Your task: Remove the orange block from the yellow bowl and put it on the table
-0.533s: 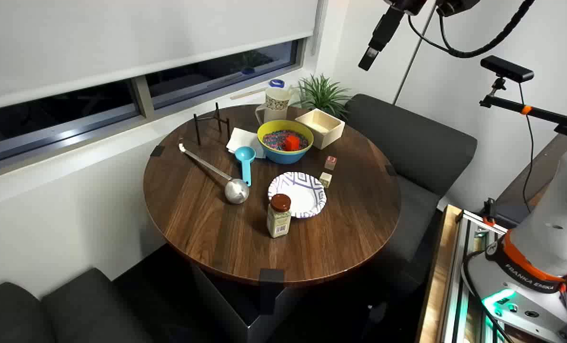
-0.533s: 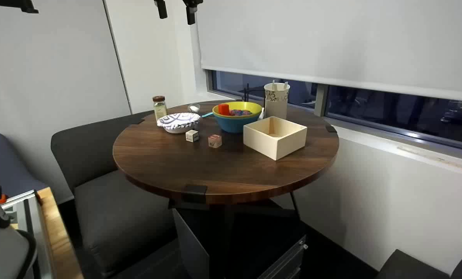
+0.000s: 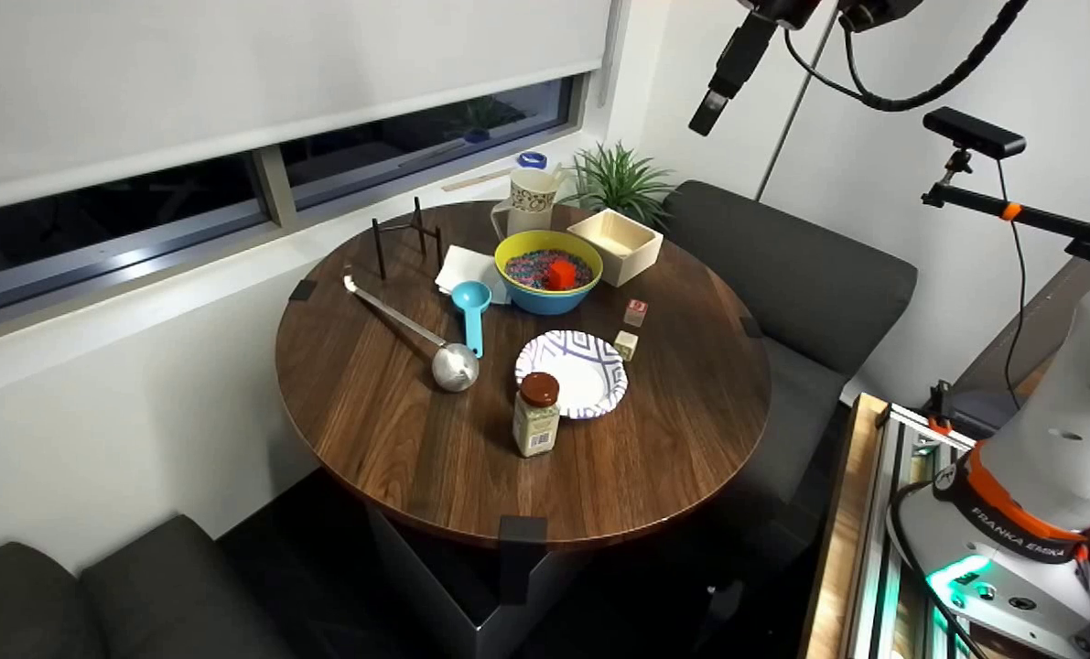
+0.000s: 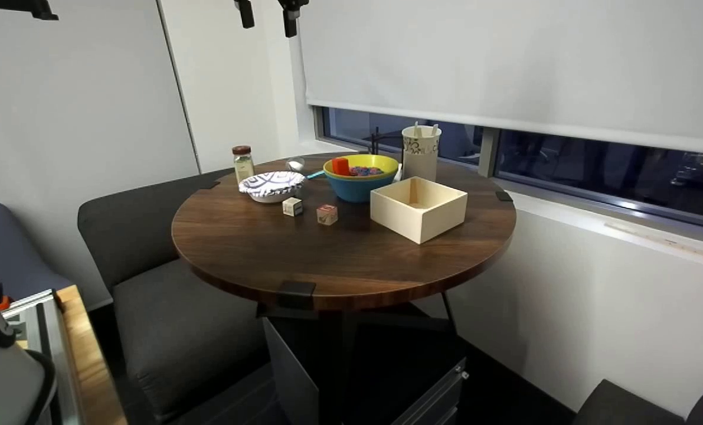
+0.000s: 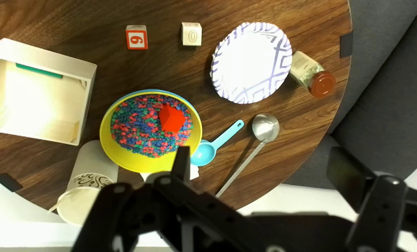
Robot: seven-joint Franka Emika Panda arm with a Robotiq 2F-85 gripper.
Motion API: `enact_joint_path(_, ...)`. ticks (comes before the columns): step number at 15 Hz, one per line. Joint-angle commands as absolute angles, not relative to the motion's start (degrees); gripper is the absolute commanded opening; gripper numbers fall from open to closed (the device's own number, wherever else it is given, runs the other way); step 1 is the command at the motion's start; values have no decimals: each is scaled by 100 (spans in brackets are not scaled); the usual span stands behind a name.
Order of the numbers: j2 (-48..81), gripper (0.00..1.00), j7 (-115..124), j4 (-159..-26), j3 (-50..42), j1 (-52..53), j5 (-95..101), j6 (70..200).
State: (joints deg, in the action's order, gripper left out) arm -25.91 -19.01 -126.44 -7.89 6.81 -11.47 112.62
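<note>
In the yellow bowl (image 5: 134,161): one orange block (image 5: 172,119), lying on multicoloured pebbles (image 5: 134,129), off-centre toward the paper plate (image 5: 248,66); depth of seating hard to tell. Well apart and higher: one end effector (image 5: 261,162), spread wide, nothing within it. Likely faults, by cause: rim struck on a skewed descent, tipping the bowl, which stands nested in a blue bowl (image 4: 354,190); loose pebbles yielding, so that the block rolls or sinks before the squeeze; pebbles pinched along with it, then shed over the table (image 4: 280,254). At set-down: red-edged cube (image 5: 137,38) or wooden box (image 4: 442,217) knocked, should the release crowd them.
</note>
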Motion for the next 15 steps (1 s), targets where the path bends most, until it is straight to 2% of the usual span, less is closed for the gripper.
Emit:
enact_joint_path(1, -2579, 100, -1940, -12628, -693, 563, -1198, 11240)
enact_joint_path(4, -2331, 100, -2194, -12432, -1062, 645, -1919, 11234)
enact_joint_path(9, -1375, 100, -2203, -11705, -1568, 443, -3132, 10477)
enact_joint_path(15, 75, 100, -934, -10376, -1235, -48, -3384, 9403)
